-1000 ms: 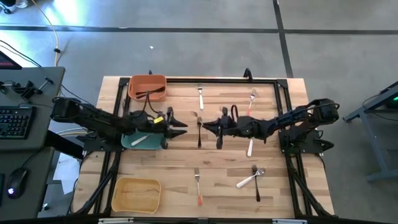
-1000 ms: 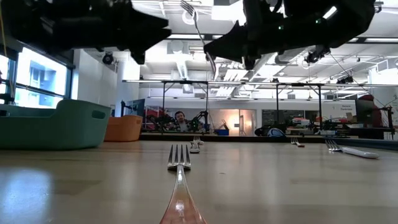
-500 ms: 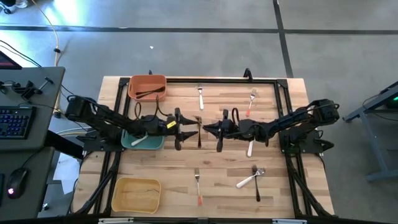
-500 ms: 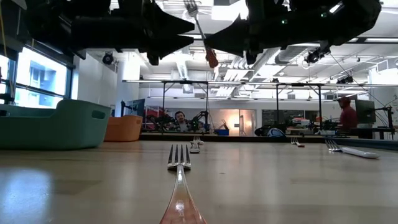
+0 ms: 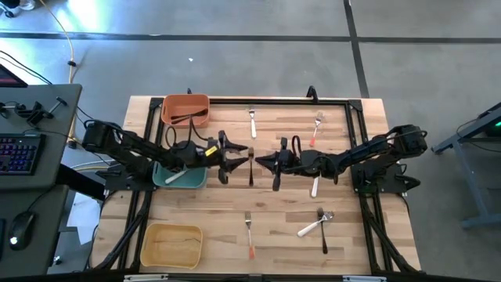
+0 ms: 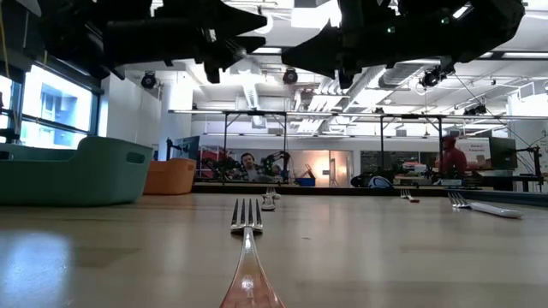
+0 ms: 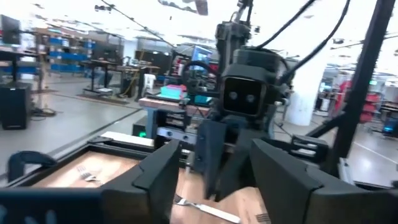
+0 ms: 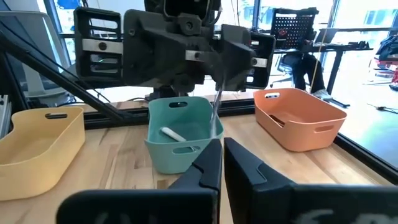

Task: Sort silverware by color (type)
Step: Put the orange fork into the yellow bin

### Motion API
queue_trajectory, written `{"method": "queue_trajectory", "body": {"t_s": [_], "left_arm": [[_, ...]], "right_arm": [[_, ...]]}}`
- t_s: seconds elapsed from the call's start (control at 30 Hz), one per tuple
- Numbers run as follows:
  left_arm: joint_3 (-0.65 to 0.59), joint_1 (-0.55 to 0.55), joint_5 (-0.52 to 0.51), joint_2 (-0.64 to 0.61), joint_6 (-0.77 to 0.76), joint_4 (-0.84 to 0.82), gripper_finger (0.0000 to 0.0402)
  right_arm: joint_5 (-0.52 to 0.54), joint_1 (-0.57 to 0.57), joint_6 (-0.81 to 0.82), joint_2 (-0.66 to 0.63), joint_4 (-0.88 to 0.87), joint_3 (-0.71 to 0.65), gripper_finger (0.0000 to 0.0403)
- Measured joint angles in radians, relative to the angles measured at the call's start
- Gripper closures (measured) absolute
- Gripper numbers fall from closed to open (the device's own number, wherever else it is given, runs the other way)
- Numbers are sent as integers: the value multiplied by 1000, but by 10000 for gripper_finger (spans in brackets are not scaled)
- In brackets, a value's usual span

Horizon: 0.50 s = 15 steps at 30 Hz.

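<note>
I judge this is a handover step. Above the middle of the wooden desk [image 5: 196, 207], the right pincer [image 8: 221, 152] is clenched on a thin silver fork [image 8: 215, 112]. The left pincer [image 5: 235, 153] stands released just beside it. Next, the left one should close before the right one lets go.

The fork [image 6: 247, 257] handle runs off the low view's bottom edge.

Grey floor [image 5: 235, 63], lab benches [image 6: 360, 182] — bright ceiling lights [image 6: 257, 77]
</note>
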Motion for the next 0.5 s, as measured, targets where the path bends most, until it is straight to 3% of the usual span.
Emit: {"method": "queue_trajectory", "body": {"t_s": [0.27, 0.5], "left_arm": [[0, 28, 125, 0, -2, -12, 383], [0, 28, 127, 0, 7, -45, 399]], "right_arm": [[-1, 0, -17, 0, 0, 0, 403], [-10, 5, -18, 0, -50, 0, 403]]}}
